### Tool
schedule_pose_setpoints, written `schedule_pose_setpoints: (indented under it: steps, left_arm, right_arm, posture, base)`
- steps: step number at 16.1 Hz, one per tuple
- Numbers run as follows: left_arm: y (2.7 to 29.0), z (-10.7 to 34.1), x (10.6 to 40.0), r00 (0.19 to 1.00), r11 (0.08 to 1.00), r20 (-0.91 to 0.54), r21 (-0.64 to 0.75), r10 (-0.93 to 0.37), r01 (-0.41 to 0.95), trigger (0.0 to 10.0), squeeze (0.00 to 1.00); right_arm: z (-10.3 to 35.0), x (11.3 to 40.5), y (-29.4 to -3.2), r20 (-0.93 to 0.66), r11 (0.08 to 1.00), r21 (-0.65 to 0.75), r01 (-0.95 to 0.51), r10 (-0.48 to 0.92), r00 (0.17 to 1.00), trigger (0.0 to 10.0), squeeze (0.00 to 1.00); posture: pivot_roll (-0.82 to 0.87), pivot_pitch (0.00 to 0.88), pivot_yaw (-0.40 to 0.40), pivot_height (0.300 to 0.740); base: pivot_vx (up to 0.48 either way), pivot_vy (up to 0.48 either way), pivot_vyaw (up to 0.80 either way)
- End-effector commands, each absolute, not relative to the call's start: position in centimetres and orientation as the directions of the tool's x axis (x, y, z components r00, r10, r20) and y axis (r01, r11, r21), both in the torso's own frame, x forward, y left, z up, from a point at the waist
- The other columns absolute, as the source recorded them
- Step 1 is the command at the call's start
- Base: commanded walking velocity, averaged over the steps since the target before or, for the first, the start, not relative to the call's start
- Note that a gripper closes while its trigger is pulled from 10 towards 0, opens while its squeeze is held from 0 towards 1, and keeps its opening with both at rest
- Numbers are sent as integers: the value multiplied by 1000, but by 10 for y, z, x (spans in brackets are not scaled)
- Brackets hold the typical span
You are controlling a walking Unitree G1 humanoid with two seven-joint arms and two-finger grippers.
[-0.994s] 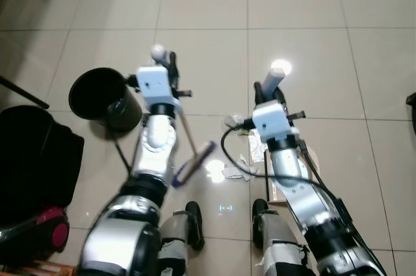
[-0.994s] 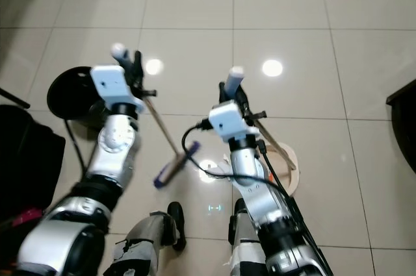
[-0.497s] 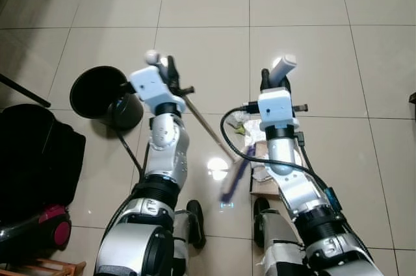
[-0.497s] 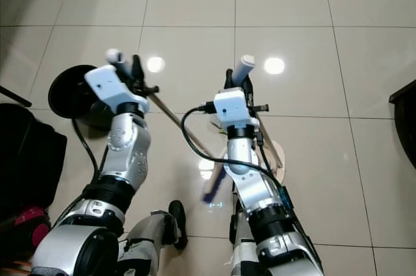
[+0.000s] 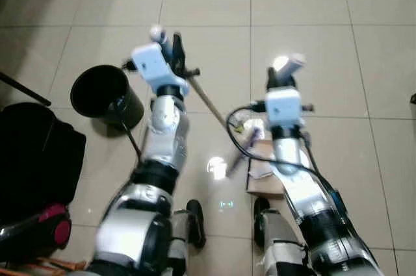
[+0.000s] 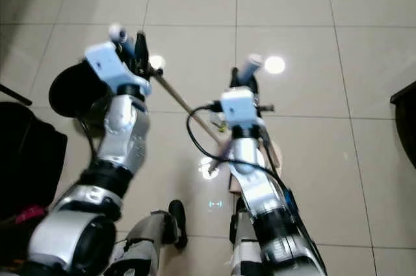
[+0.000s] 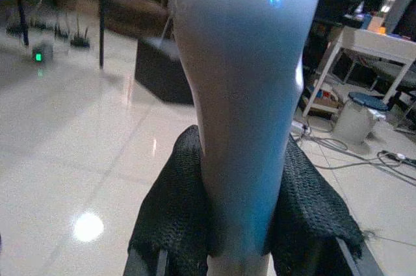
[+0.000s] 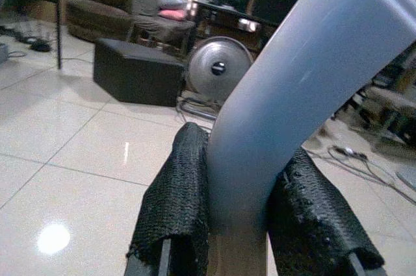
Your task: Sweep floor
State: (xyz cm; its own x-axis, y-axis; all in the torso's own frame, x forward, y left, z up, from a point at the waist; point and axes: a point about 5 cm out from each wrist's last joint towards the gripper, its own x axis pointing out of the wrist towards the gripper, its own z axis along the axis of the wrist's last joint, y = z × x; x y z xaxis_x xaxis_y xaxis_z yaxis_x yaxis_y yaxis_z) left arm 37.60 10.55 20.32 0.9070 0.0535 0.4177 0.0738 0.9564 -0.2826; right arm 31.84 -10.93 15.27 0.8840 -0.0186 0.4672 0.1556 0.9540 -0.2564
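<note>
We see the left hand (image 7: 227,237) clamped on a pale broom handle (image 5: 207,99) slanting toward four o'clock; its bristle end (image 5: 235,159) is blurred. The right hand (image 8: 237,224) grips a pale dustpan handle (image 8: 305,87); the tan dustpan (image 5: 266,172) sits partly hidden behind that arm.

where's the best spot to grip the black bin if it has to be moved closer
Probably the black bin by its upper rim, on the side nearest the left gripper. It stands upright with its mouth open, so one finger could drop inside and one outside, coming from above.
</note>
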Motion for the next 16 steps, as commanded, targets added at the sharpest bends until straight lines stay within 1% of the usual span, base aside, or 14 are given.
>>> schedule_pose_setpoints:
  steps: [1,2,3,4,5,7,9,10,11,12,13,14,16]
  left_arm:
    - [124,213,378,882,969,467,-242,67,54,10000,0]
    - [130,217,379,874,971,480,-234,74,47,10000,0]
    - [150,228,382,855,978,512,-205,88,22,10000,0]
    - [155,230,382,850,981,520,-192,85,19,10000,0]
    - [166,233,381,843,986,532,-165,80,11,10000,0]
    - [181,230,378,847,991,528,-130,71,-2,10000,0]
    - [191,222,374,862,994,503,-110,65,-10,10000,0]
    - [198,210,370,901,997,432,-78,47,-15,10000,0]
    - [201,202,367,918,998,395,-64,41,-17,10000,0]
    - [201,200,366,921,999,390,-53,24,-4,10000,0]
    - [202,189,356,936,1000,352,-12,-10,15,10000,0]
    - [203,185,352,942,1000,335,8,-11,9,10000,0]
    - [206,182,338,950,998,308,49,-43,29,10000,0]
  right_arm:
    - [157,312,-117,475,962,-214,170,-50,878,10000,0]
    - [158,310,-121,480,962,-205,178,-60,875,10000,0]
    - [162,302,-132,491,962,-178,207,-96,866,10000,0]
    - [163,299,-135,496,961,-173,215,-103,862,10000,0]
    - [169,290,-141,506,960,-154,233,-125,853,10000,0]
    - [181,279,-145,530,964,-118,238,-142,836,10000,0]
    - [196,276,-147,551,970,-88,227,-142,823,10000,0]
    - [212,275,-149,563,975,-58,213,-145,814,10000,0]
    - [221,276,-149,563,981,-35,193,-140,815,10000,0]
    - [222,279,-148,541,986,-27,163,-123,832,10000,0]
    - [231,284,-150,508,995,11,103,-94,856,10000,0]
    - [234,286,-153,475,995,61,81,-100,874,10000,0]
    - [251,285,-165,471,985,163,54,-126,873,10000,0]
  posture:
    - [-1,287,111,740]
    - [-3,282,112,740]
    - [-13,250,115,740]
    - [-16,245,115,740]
    - [-28,216,117,740]
    - [-38,174,117,740]
    - [-52,138,115,740]
    - [-61,117,108,740]
    - [-63,108,105,740]
    - [-65,93,99,740]
    - [-63,76,89,740]
    - [-61,70,87,740]
    - [-52,53,78,740]
  base:
    - [0,0,0]
    - [0,0,0]
    - [0,0,0]
    - [0,0,0]
    - [0,0,0]
    - [0,0,0]
    - [0,0,0]
    - [0,0,0]
    - [0,0,0]
    - [0,0,0]
    - [0,0,0]
    - [0,0,0]
    - [0,0,0]
